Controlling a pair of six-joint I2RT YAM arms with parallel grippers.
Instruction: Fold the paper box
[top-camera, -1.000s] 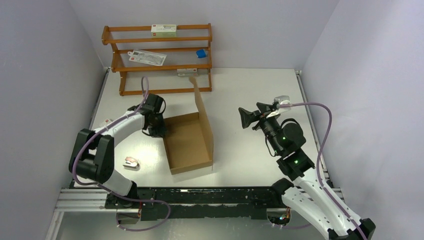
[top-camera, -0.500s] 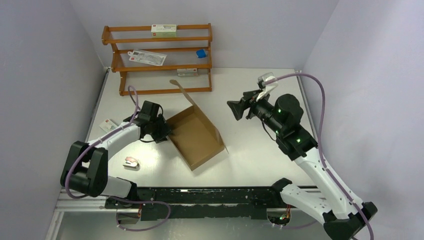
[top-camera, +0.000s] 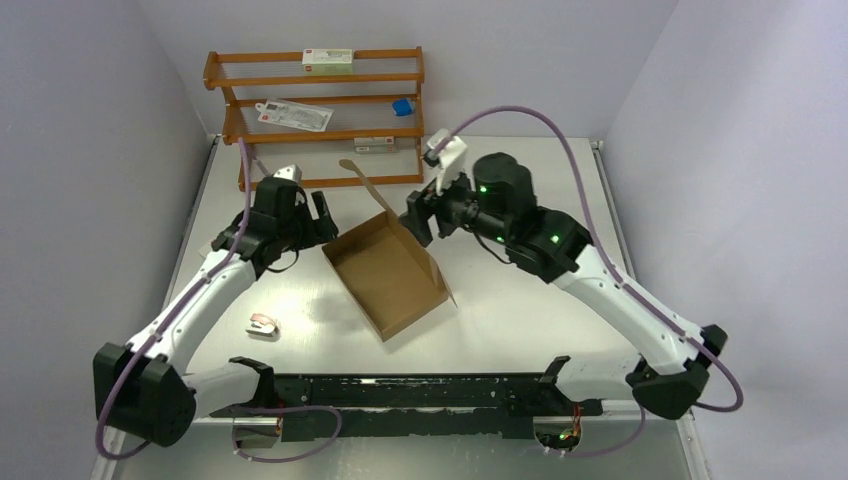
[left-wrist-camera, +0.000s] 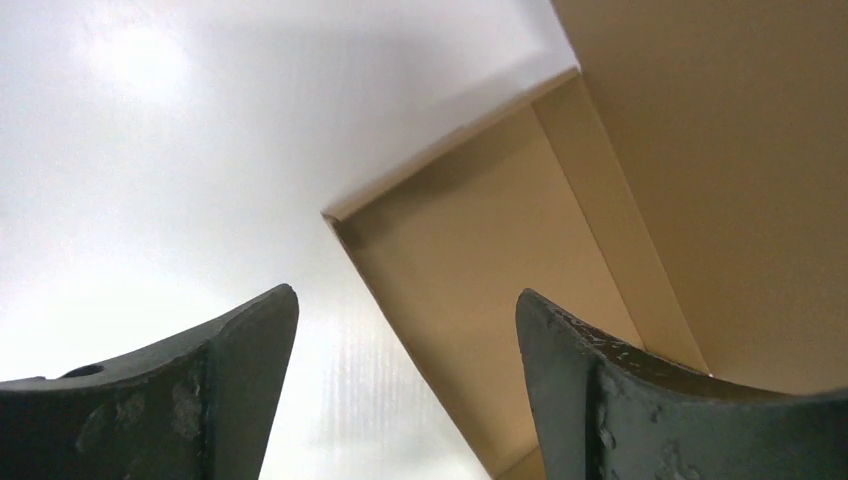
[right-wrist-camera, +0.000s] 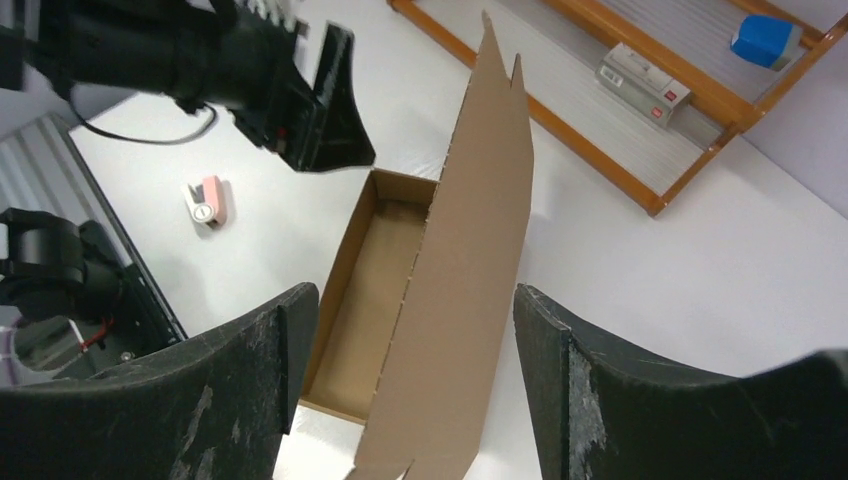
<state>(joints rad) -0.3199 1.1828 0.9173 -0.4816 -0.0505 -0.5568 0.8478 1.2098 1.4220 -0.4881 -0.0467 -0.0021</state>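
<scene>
Left tool (top-camera: 322, 213): fingers spread, holding nothing, just beside the left corner of the paper box (top-camera: 385, 275). Box sits mid-tabletop (top-camera: 520, 180) as a shallow open tray, turned diagonally, lid flap standing up along its far-right side. Right tool (top-camera: 412, 215): fingers apart, unloaded, short of the flap.

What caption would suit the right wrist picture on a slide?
Open right gripper frames the paper box, its tall lid flap standing upright.

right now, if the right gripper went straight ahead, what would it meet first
Probably the upright lid flap of the cardboard box, just ahead of the right gripper; depth is uncertain.
</scene>
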